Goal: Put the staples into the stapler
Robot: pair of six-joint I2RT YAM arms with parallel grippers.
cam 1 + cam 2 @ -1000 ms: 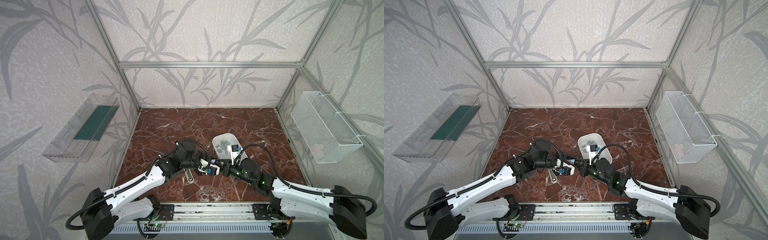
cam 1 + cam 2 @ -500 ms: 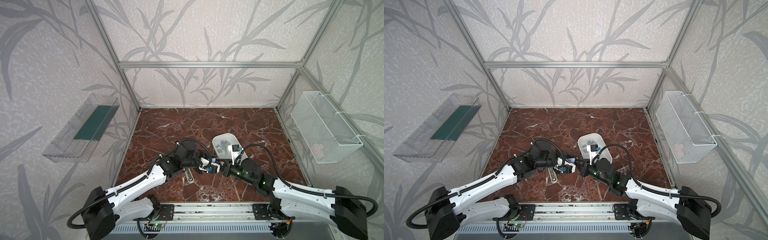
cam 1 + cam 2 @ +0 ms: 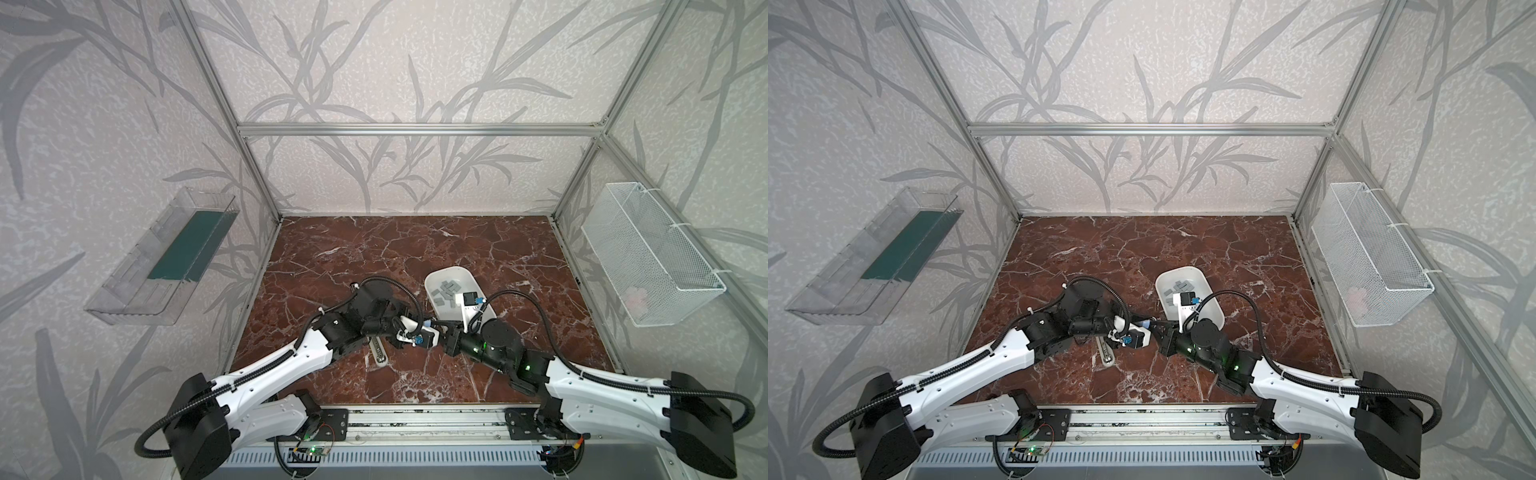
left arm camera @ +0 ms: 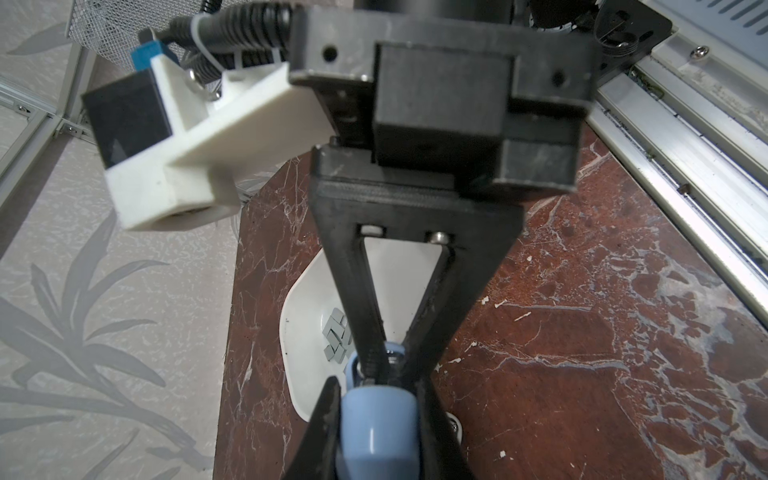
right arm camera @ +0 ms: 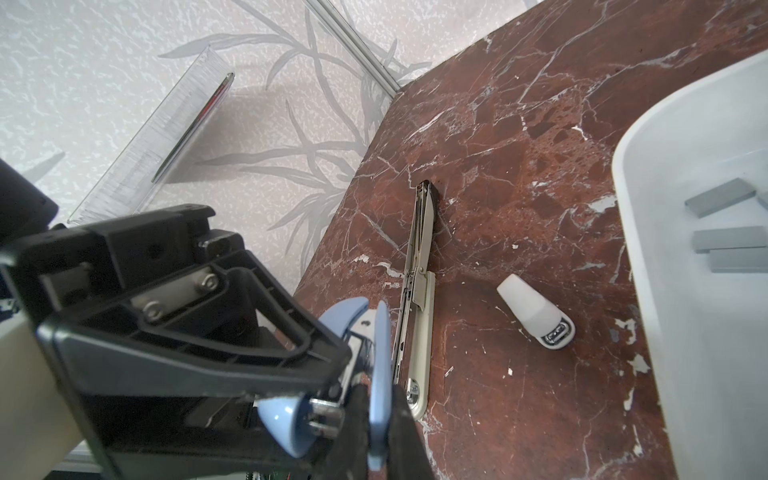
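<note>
A small blue stapler [image 4: 376, 419] hangs above the marble floor between both grippers. My left gripper [image 4: 376, 386] is shut on its rounded body; in a top view the left gripper [image 3: 433, 325] meets the right one mid-floor. My right gripper [image 5: 379, 399] is shut on the stapler's thin blue flap [image 5: 380, 357], and in a top view the right gripper [image 3: 1156, 326] points left. Several grey staples [image 3: 446, 289] lie in a white tray [image 3: 471, 277], also seen as strips [image 5: 719, 199] in the right wrist view. None is held.
A cream stapler [image 5: 419, 299] lies opened flat on the floor below the grippers, also visible in a top view [image 3: 378, 353]. A white cap-like piece [image 5: 534, 318] lies beside it. A wire basket [image 3: 652, 257] hangs on the right wall, a clear shelf [image 3: 166, 257] on the left.
My left gripper has moved right toward the right gripper and closed on the blue stapler's body. The right gripper has kept its grip and barely moved.
</note>
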